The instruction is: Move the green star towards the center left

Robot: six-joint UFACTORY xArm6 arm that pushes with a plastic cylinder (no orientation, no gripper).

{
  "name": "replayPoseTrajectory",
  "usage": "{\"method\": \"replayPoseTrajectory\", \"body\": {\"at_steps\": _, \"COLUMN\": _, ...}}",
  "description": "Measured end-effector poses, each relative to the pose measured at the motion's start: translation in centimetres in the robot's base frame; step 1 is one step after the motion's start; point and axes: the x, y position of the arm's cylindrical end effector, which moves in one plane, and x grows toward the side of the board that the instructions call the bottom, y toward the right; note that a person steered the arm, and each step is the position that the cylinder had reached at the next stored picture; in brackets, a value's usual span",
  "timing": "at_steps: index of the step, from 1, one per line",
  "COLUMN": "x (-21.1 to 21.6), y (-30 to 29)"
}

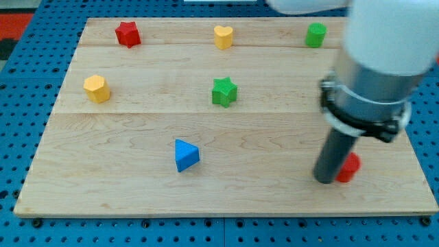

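Note:
The green star (223,92) sits near the middle of the wooden board (123,171), slightly toward the view's top. My tip (325,180) rests on the board at the lower right, far to the right of and below the star. A red block (349,167) lies right beside the tip on its right, partly hidden by the rod; its shape cannot be made out.
A red star (127,33) is at the top left, a yellow heart (223,36) at top centre, a green cylinder (315,34) at top right. A yellow hexagon (97,88) is at the left. A blue triangle (185,155) lies below the green star.

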Motion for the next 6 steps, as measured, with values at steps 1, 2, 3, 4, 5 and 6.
{"method": "replayPoseTrajectory", "body": {"at_steps": 1, "x": -0.9, "y": -1.1}}
{"method": "replayPoseTrajectory", "body": {"at_steps": 2, "x": -8.0, "y": -2.5}}
{"method": "replayPoseTrajectory", "body": {"at_steps": 3, "x": -13.8, "y": -7.6}}
{"method": "replayPoseTrajectory", "body": {"at_steps": 4, "x": -17.5, "y": -10.9}}
{"method": "replayPoseTrajectory", "body": {"at_steps": 5, "x": -15.3, "y": -22.5}}
{"method": "replayPoseTrajectory", "body": {"at_steps": 6, "x": -11.5, "y": -31.9}}
